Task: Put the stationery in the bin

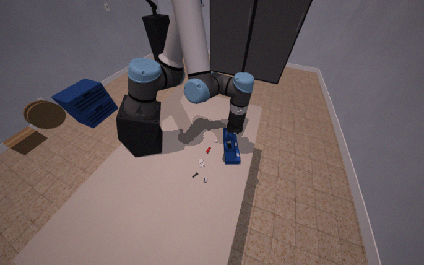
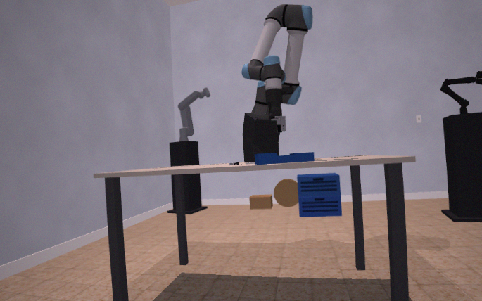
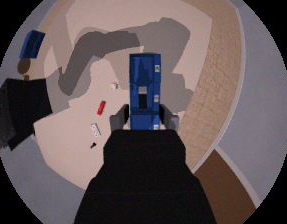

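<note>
Fingers spread wide and gripping nothing, we hang our tool (image 1: pixel 232 132) above the blue bin (image 1: pixel 231 150) on the worktop (image 1: pixel 134 210), presumably because a drop there lands inside.

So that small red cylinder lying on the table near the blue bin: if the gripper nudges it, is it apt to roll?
Probably. The red cylinder lies on its side on the flat table, so a sideways push would likely roll it. It looks small and likely light, so the open gripper could knock it off line. Its material is too small to judge.
</note>
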`<state>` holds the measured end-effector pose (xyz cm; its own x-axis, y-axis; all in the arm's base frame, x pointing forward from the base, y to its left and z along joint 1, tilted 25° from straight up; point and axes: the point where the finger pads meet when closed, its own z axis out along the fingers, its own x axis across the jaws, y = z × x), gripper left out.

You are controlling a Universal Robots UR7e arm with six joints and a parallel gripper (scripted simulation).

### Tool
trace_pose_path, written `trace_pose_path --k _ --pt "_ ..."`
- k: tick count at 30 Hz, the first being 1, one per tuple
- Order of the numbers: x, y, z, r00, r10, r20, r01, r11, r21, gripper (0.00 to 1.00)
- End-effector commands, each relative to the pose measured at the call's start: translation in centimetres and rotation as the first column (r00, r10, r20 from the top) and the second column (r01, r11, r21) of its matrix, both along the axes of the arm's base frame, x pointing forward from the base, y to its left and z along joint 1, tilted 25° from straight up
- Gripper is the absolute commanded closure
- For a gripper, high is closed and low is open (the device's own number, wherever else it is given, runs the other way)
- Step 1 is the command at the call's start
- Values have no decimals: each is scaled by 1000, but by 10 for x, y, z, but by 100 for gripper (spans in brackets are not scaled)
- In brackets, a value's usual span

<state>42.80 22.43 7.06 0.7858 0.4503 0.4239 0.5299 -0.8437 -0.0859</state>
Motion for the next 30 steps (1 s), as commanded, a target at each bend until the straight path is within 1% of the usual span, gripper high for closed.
trace_pose_path --k 1,2,11,12,30 --pt "-8 -8 24 1000 3 -8 -3 1000 0 0" --pt "-8 -8 24 1000 3 -8 -3 1000 0 0" --pt "-20 -19 56 1000 3 -8 -3 1000 0 0" --pt "-20 -19 58 1000 3 -8 -3 1000 0 0" --pt "-22 -19 55 1000 4 -13 -4 1000 0 0"
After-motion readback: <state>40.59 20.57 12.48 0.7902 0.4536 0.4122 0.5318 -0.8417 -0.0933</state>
